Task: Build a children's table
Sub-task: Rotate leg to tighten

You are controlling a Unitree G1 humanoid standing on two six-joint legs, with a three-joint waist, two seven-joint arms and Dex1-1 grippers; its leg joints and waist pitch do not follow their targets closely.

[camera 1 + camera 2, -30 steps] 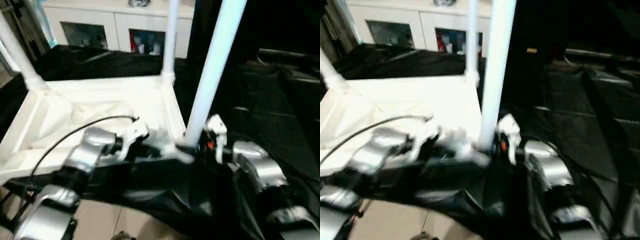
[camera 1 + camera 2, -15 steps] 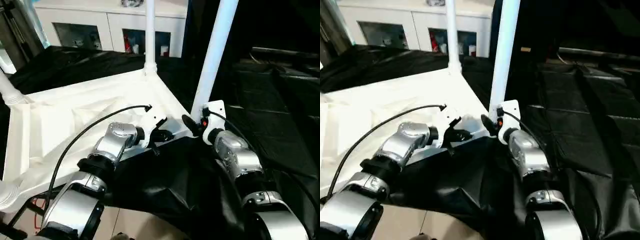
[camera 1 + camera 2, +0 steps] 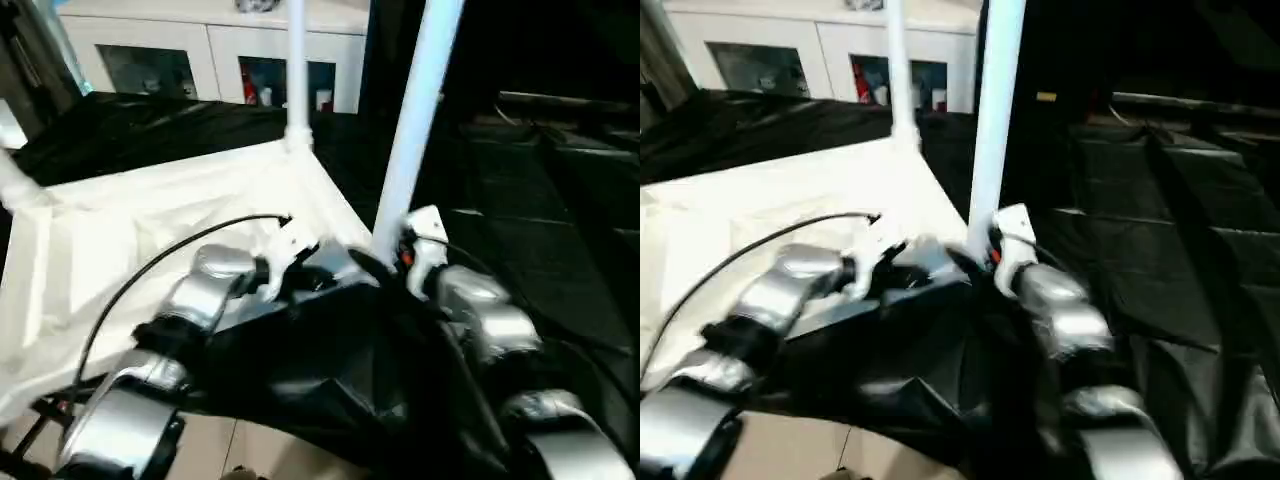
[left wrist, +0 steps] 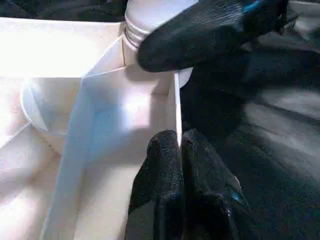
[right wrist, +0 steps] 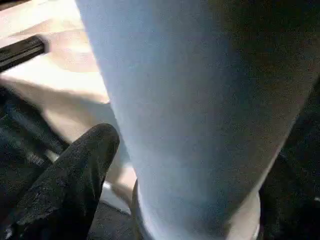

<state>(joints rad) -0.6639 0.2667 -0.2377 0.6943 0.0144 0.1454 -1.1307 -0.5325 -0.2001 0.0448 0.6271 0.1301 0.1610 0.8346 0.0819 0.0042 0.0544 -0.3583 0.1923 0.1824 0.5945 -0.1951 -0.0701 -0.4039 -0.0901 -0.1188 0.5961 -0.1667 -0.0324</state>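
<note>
Where the black cloth (image 3: 330,370) bunches at the near edge, the table top (image 3: 120,240) lies upside down on it, ribbed underside up. The left gripper (image 4: 181,150) is pinched on the thin rim wall of the top, just beside the near corner socket. The right gripper (image 3: 385,268) sits at the base of the near leg (image 3: 410,120), its fingers (image 5: 75,175) spread on either side of it. 2 more legs stand further back, before a white cabinet (image 3: 220,50).

A worktop draped in black cloth (image 3: 150,125) fills the frame; the white upturned children's table (image 3: 150,215) lies on it, left of centre.
</note>
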